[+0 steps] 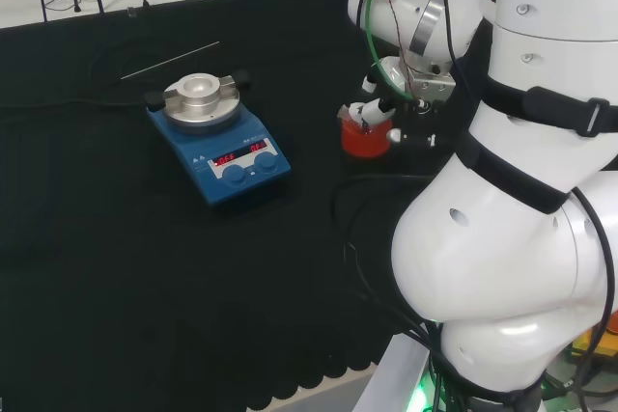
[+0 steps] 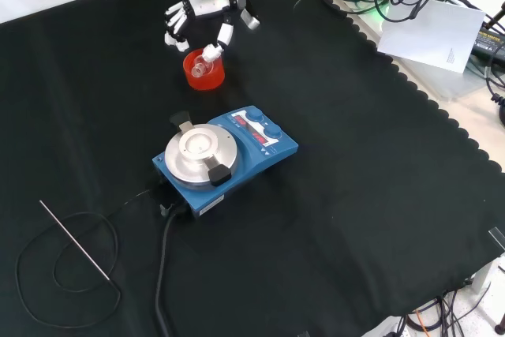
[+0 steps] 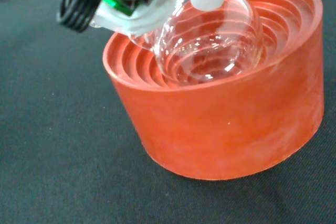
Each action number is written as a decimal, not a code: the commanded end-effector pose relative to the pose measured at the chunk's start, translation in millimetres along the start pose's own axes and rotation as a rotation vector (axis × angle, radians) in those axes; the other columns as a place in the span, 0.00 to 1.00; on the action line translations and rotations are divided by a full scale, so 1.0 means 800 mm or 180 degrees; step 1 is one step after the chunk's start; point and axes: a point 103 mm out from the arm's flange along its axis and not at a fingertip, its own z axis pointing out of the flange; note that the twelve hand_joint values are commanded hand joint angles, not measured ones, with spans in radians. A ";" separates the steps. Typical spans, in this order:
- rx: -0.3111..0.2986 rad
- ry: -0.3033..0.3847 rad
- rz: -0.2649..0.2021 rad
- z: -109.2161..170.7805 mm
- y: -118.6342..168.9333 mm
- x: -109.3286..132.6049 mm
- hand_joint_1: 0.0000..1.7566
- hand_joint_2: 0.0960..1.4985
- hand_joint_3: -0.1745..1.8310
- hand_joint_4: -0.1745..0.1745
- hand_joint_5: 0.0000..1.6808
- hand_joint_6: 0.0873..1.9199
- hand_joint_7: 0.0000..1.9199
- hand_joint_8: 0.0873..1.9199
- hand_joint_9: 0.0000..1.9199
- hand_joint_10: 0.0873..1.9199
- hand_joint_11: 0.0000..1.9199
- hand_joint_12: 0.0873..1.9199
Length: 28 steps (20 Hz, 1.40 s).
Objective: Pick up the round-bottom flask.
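Red ribbed stand (image 3: 226, 124) | round-bottom flask (image 3: 210, 35) seated | hand (image 2: 207, 7) fingers pinching neck

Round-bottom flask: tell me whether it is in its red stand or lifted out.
In the stand. The wrist view shows the flask's clear bulb sitting in the red ribbed ring's hollow.

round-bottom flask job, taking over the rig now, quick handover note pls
Hand: at the flask, a finger reaching its neck; whether it grips yet cannot be told.
Round-bottom flask: clear glass, bulb seated in the red ribbed stand, on the cloth beyond the blue hotplate stirrer in the front view.
Done: hand brought to the flask.
Left: close on it, lift it out of the stand.
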 end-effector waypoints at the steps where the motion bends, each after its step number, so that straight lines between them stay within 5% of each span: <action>1: 0.0110 0.0032 0.0055 0.004 0.005 0.004 0.51 0.34 0.39 0.21 0.36 0.46 0.22 0.35 0.33 0.33 0.11 0.69; 14: 0.0263 0.0059 -0.0219 0.025 -0.002 0.026 0.50 0.33 0.38 0.23 0.32 0.44 0.21 0.36 0.31 0.34 0.09 0.70; 28: 0.0290 -0.0068 -0.0161 0.042 0.001 0.023 0.53 0.34 0.38 0.26 0.41 0.42 0.23 0.35 0.33 0.33 0.09 0.70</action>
